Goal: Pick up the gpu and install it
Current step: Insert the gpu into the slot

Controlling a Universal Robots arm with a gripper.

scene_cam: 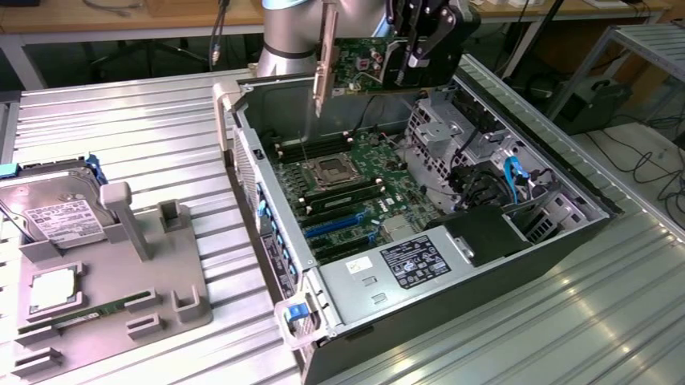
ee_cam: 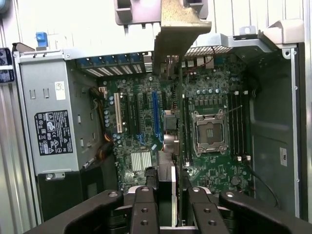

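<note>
Jaws narrow, clamped on the gpu [scene_cam: 370,58] at top centre of the exterior view. The card hangs upright, its silver bracket [scene_cam: 323,68] toward that view's left, above the far end of the open computer case [scene_cam: 557,172] on the ribbed metal surface [scene_cam: 128,136]. Wrist view: gpu [ee_cam: 178,29] seen edge-on between the jaws, over the motherboard [ee_cam: 214,97], not touching it.

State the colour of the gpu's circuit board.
The gpu has a green board, seen best in the exterior view.
</note>
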